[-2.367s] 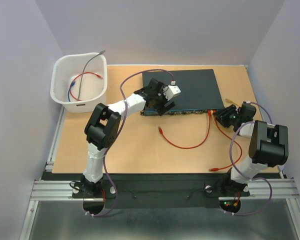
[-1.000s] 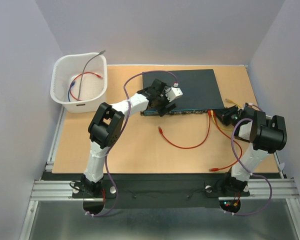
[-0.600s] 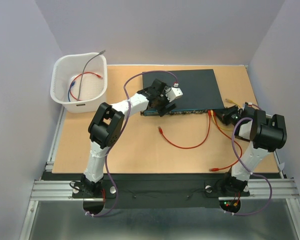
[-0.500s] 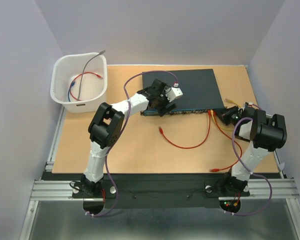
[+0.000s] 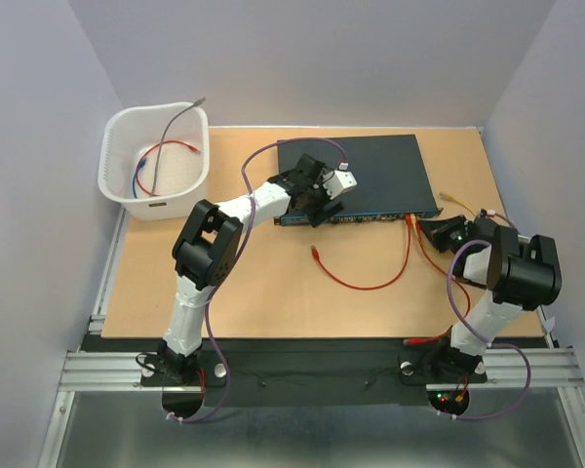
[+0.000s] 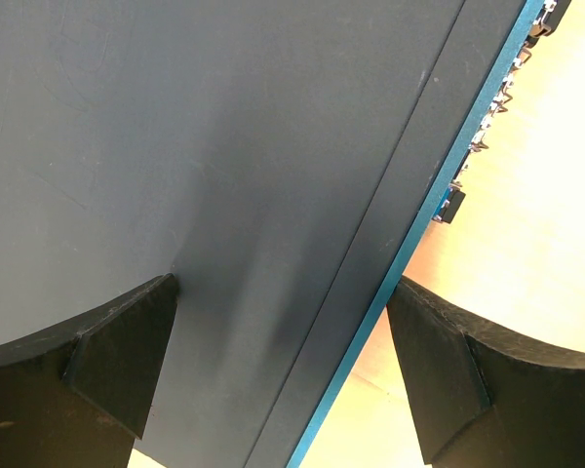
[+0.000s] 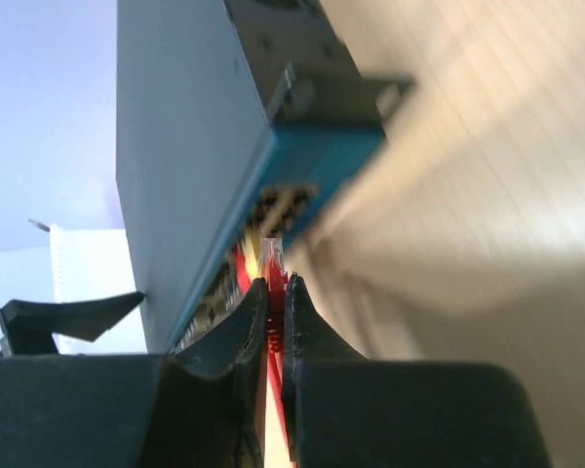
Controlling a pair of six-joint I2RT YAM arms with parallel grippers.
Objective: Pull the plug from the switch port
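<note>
The switch [image 5: 366, 171] is a flat dark box at the back of the table, its teal socket face [image 5: 366, 216] toward me. My right gripper [image 5: 433, 232] is at its front right corner. In the right wrist view the right gripper [image 7: 275, 288] is shut on the red plug [image 7: 274, 261]. The plug's clear tip shows just before the teal face [image 7: 317, 156]; I cannot tell whether it still sits in a socket. My left gripper [image 5: 319, 202] is open, straddling the switch's front edge [image 6: 419, 244]; one finger [image 6: 117, 361] is over the top and the other finger [image 6: 448, 380] is past the edge.
A red cable [image 5: 370, 285] loops over the table from the switch's right end to a loose end [image 5: 315, 253]. Another red cable [image 5: 439, 327] runs toward the right arm's base. A white basket [image 5: 154, 208] with several cables stands at the back left.
My right gripper has closed on the red plug and drawn back a little toward the right and near side. The left arm has stayed where it was.
</note>
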